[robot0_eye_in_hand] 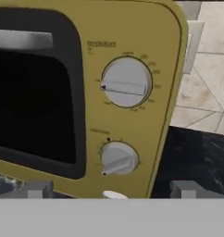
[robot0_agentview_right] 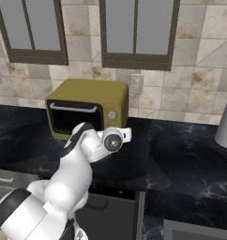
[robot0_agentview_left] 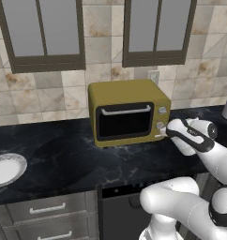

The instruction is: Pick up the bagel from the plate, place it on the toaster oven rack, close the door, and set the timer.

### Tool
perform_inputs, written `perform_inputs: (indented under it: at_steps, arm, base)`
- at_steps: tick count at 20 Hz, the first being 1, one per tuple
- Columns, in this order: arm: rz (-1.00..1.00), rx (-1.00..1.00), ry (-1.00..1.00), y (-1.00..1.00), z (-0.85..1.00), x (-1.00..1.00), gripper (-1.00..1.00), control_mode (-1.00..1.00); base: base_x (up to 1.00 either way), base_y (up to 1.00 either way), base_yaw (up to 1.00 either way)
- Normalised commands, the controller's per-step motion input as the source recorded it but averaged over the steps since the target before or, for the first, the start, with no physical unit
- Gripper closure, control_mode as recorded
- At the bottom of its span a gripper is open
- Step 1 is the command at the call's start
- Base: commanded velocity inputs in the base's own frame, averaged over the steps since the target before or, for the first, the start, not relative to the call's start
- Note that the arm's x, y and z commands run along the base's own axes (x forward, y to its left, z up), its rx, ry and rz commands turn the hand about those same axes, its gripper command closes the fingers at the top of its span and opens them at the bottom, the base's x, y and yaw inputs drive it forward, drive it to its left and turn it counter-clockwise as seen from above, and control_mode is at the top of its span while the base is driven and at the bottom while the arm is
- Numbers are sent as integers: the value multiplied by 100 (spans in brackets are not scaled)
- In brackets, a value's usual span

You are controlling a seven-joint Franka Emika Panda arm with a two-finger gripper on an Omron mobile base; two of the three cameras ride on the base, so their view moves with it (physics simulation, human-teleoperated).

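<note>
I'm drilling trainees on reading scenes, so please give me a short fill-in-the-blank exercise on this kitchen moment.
1. The toaster oven door is ____.
2. The pincer sits right in front of the oven's round ____.
3. The plate lies to the oven's ____ in the left base view.

Missing words: closed; knobs; left

Left base view looks forward and down from behind-left, toaster oven (robot0_agentview_left: 128, 111) near centre, arm at 4 o'clock; right base view from behind-right, oven at 10 o'clock; both share it; hand view sits close, facing its knobs (robot0_eye_in_hand: 126, 82).
</note>
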Motion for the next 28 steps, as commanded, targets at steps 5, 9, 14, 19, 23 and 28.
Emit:
perform_inputs:
  at_steps: [5, 9, 14, 19, 23, 28]
  arm:
    - [3, 23, 12, 0, 0, 0, -100, -100]
    - [1, 32, 18, 0, 0, 0, -100, -100]
    - [0, 31, 14, 0, 0, 0, -100, -100]
    - [-3, 22, 10, 0, 0, 0, -100, -100]
    - [-10, 16, 9, 10, 0, 0, -100, -100]
    - [-12, 12, 8, 14, 0, 1, -100, -100]
  base:
    - [0, 0, 0]
    - [0, 0, 0]
    - [0, 0, 0]
    - [0, 0, 0]
    - [0, 0, 0]
    - [0, 0, 0]
